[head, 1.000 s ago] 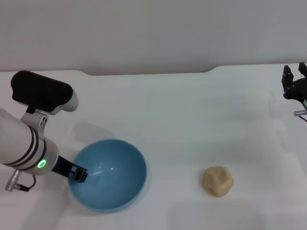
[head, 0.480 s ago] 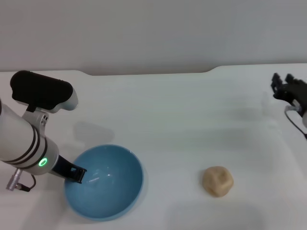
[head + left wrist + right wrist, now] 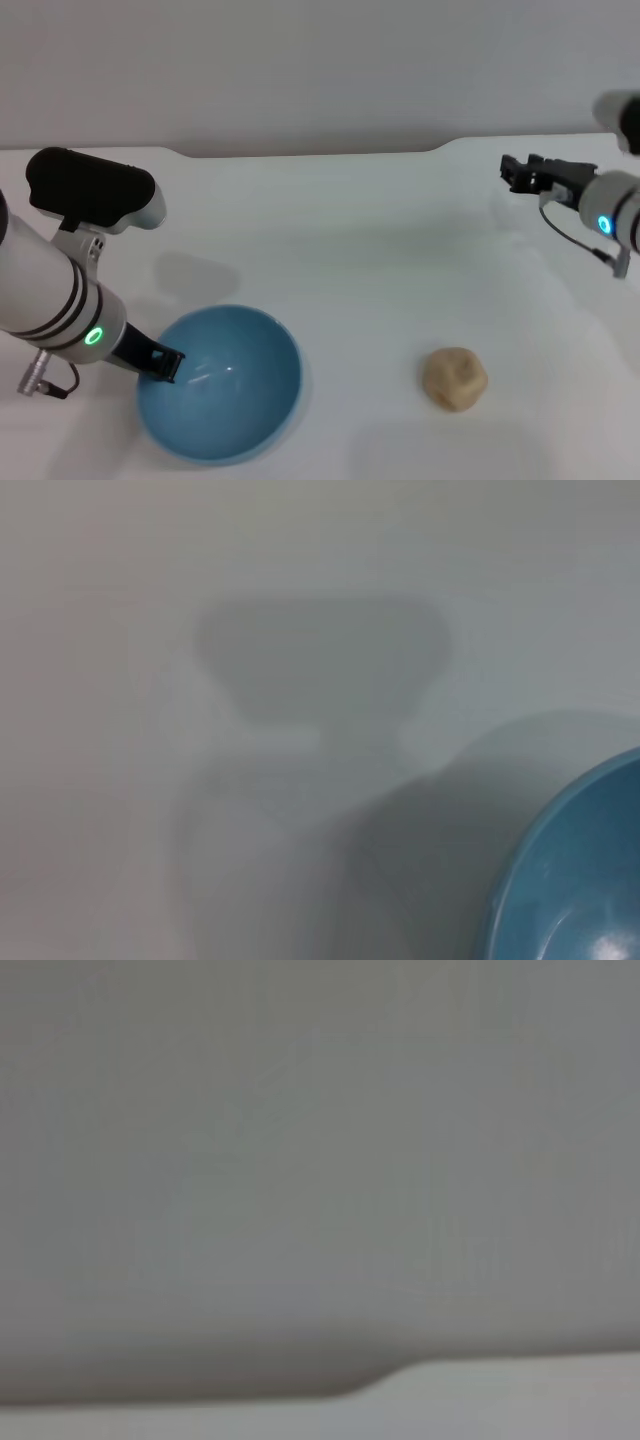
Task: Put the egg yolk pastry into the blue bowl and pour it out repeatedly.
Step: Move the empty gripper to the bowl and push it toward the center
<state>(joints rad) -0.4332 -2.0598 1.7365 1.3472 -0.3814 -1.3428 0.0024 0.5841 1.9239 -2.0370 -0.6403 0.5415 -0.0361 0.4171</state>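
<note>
White table (image 3: 380,240) fills most of the head view, w/ a grey wall (image 3: 320,70) behind it. L arm (image 3: 50,290), white w/ black bands and a green ring light, comes in from the near left and reaches down to the bowl (image 3: 225,390). Bowl sits upright on the table at the near left, glossy light blue, nothing inside it. L gripper (image 3: 162,365) is at the bowl's left rim: black fingers clamped on the rim, one tip showing inside the bowl. L wrist view shows a slice of the same bowl (image 3: 580,870) at the edge and the arm's shadow on the table.

R arm (image 3: 610,205) enters from the far right, held above the table, green-blue light lit. R gripper (image 3: 518,172) points toward the left, well apart from bowl and pastry; fingers apart or together: can't tell. R wrist view shows only wall and the table's back edge.

Pastry (image 3: 455,377), small tan ball, lies on the table near front, right of the bowl and well apart from it, touching neither gripper.
</note>
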